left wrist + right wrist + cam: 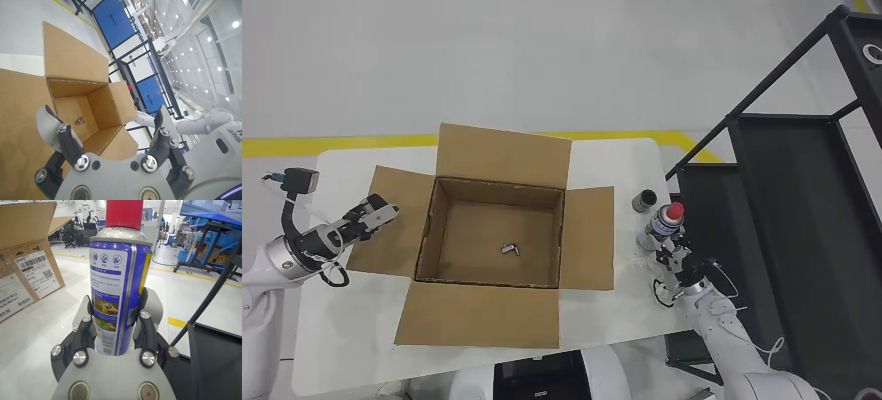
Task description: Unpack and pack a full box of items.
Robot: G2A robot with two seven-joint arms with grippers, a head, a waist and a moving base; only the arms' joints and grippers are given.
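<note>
Unpacking looks nearly done; open cardboard box (pixel 504 154) mid tabletop (pixel 342 340) holds only a small metal bracket (pixel 509 248); right gripper (pixel 672 247) at 3 o'clock pinches upright spray can (pixel 671 215), near a dark tin (pixel 644 201); left gripper (pixel 380 214) spread, empty, at 9 o'clock; repacking all remains.

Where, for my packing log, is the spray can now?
Top view: the spray can is upright right of the cardboard box, clamped in the right gripper.
</note>
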